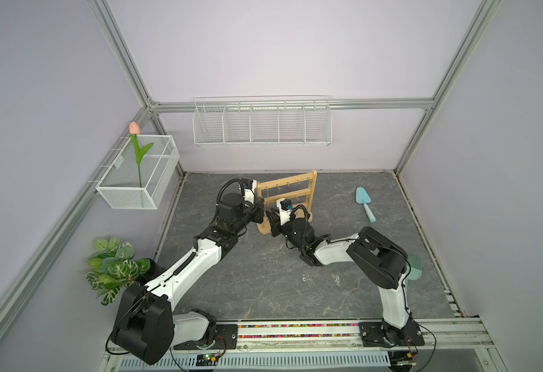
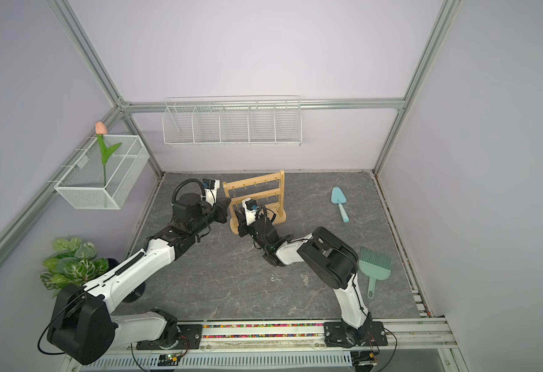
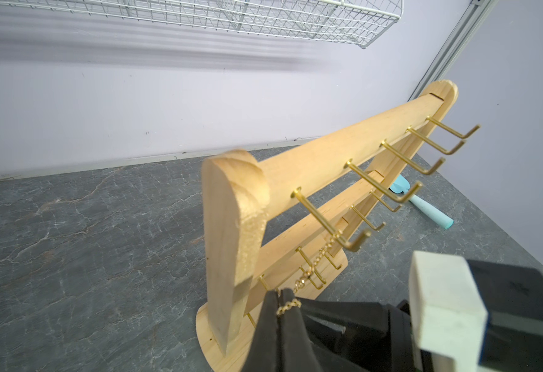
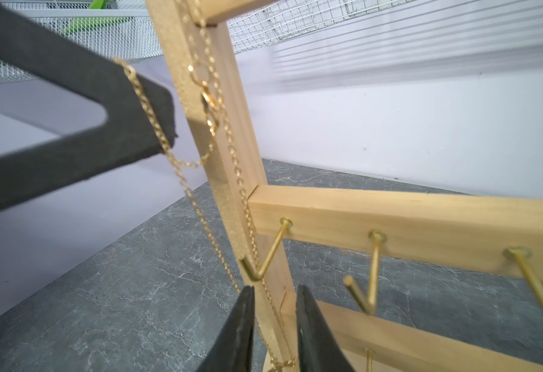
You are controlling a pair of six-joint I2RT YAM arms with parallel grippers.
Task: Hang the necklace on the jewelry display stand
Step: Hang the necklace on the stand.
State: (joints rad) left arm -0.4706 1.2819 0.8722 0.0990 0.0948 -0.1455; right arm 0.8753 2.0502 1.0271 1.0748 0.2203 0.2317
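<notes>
Grey stone-look counter (image 1: 257, 277) carries the jewelry display stand (image 1: 312, 196) near its back edge. The necklace (image 4: 149, 112) lies over the end hook (image 3: 328, 225) of the top bar (image 3: 328, 154), close to the upturned tip, and runs down to the left hand (image 3: 281, 299), pressed shut on it. The right hand (image 4: 275, 291) is slightly spread, 2 strands showing between its fingers beside the upright (image 4: 225, 180). A downward tug could slide the chain off that tip, snag it on the lower hook (image 4: 270, 251), or tip the light stand.
</notes>
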